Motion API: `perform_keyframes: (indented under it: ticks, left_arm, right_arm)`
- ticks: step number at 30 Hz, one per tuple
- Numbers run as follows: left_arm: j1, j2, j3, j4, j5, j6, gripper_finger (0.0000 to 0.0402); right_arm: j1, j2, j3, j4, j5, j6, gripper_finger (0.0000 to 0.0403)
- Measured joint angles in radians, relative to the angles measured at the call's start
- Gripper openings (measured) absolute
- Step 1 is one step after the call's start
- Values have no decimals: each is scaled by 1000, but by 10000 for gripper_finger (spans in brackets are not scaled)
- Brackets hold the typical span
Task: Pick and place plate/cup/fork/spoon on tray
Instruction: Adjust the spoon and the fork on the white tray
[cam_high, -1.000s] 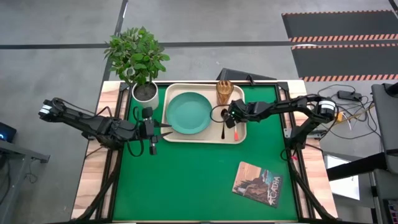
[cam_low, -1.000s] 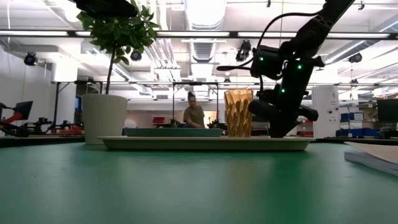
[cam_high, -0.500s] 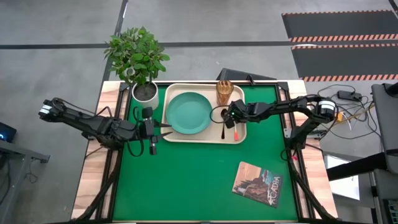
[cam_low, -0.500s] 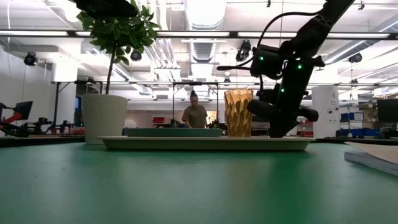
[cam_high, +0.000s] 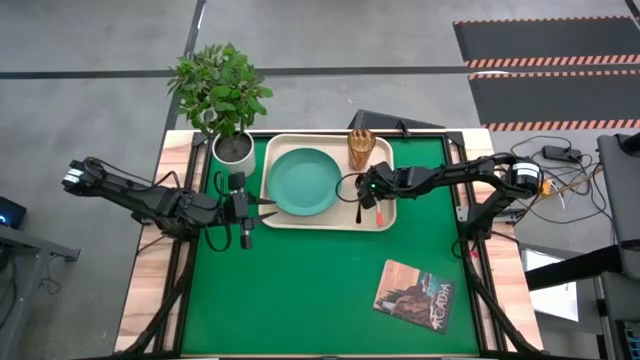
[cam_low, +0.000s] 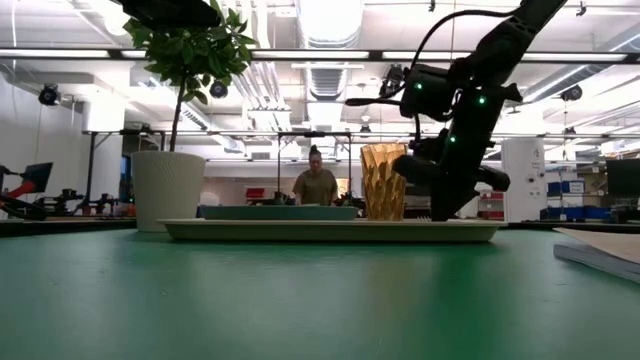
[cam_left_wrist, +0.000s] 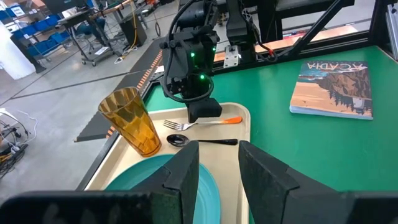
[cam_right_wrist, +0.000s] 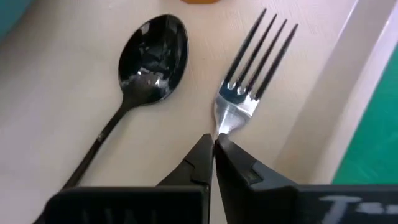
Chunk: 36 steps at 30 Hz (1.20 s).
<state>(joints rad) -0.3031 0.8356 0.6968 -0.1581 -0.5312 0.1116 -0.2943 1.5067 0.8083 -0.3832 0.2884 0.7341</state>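
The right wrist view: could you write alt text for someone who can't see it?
Close-up over a cream tray: the right gripper, its two dark fingertips pressed together, sits just above the neck of a silver fork. A dark spoon lies beside the fork, both heads pointing the same way.

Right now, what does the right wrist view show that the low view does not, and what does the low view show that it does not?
Only the right wrist view shows the spoon and the fork lying side by side on the tray, with the right gripper shut just above the fork's neck. Only the low view shows the plant pot, the book's edge and a person far behind. Both show the tray, at least part of the cup and the plate, and the right gripper.
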Motion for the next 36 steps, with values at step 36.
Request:
perform_keyframes:
  ticks: [36]
  left_arm:
    - [0,0,0,-1,0,0,96]
  right_arm:
    - [103,55,16,-63,31,85,8]
